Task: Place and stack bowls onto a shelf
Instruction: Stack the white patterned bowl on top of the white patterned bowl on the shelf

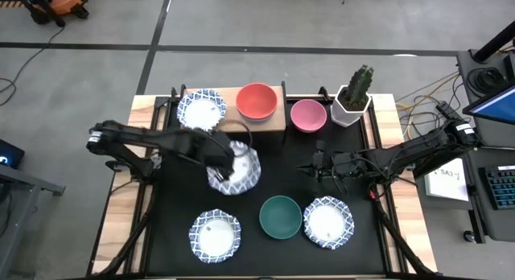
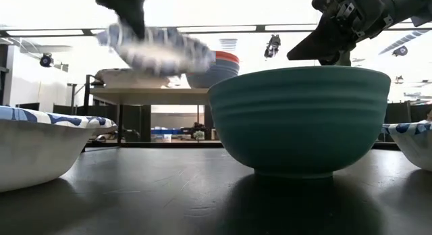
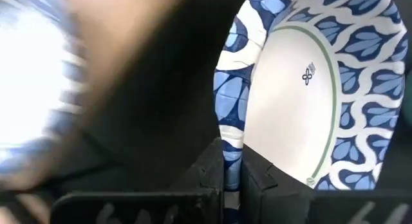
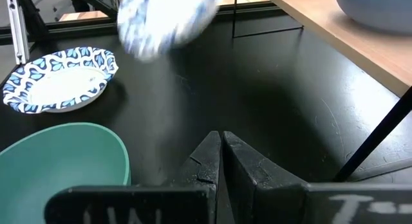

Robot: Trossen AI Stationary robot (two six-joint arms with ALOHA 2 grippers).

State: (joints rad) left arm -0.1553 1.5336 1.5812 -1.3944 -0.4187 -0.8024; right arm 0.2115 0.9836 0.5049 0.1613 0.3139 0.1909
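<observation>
My left gripper (image 1: 228, 166) (image 3: 233, 161) is shut on a white bowl with a blue patterned rim (image 1: 237, 171) (image 2: 156, 50), held in the air over the mat's middle, in front of the shelf (image 1: 272, 124). On the shelf sit another patterned bowl (image 1: 201, 109) and a red bowl (image 1: 257, 100) nested in a grey-blue one (image 4: 380, 8). A pink bowl (image 1: 308, 115), a dark green bowl (image 1: 280, 216) (image 2: 300, 117) and two more patterned bowls (image 1: 215, 236) (image 1: 327, 222) rest on the mat. My right gripper (image 1: 318, 166) (image 4: 222, 153) hovers shut over the mat's right half, touching nothing. My left gripper pinches the patterned bowl's rim (image 3: 232, 137) between its two fingers (image 3: 207, 172), one on the inner side and one on the outer. The fingers come from above, slanting from the table's left. The bowl is lifted clear of the mat and tilted (image 2: 156, 50).
A white cactus pot (image 1: 354, 99) stands at the mat's far right corner beside the pink bowl. The black mat (image 1: 273, 171) covers most of the table. Bare mat lies between the held bowl and my right gripper.
</observation>
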